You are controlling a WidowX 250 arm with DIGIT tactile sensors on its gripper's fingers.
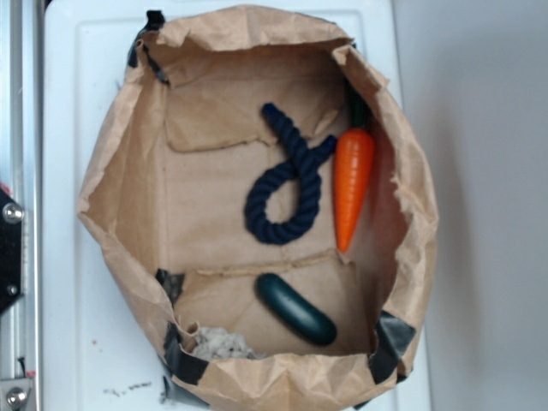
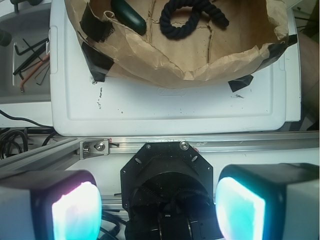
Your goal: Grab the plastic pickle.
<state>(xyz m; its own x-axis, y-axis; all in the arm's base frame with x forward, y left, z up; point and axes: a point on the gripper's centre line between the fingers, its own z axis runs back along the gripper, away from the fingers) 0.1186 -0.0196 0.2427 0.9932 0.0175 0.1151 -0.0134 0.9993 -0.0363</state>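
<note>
The plastic pickle (image 1: 295, 309) is a glossy dark green oblong lying slanted on the floor of a brown paper bag (image 1: 120, 180), near its front edge. In the wrist view the pickle (image 2: 129, 16) shows at the top left, inside the bag (image 2: 165, 65). My gripper (image 2: 157, 207) is far from it, over the metal rail and the robot base, with its two glowing pads wide apart and nothing between them. The gripper does not show in the exterior view.
An orange toy carrot (image 1: 353, 184) lies along the bag's right wall and a navy rope loop (image 1: 287, 184) in its middle. The bag sits on a white board (image 2: 170, 107). Allen keys (image 2: 30, 62) lie in a tray at the left. A black base mount (image 2: 167, 180) is below.
</note>
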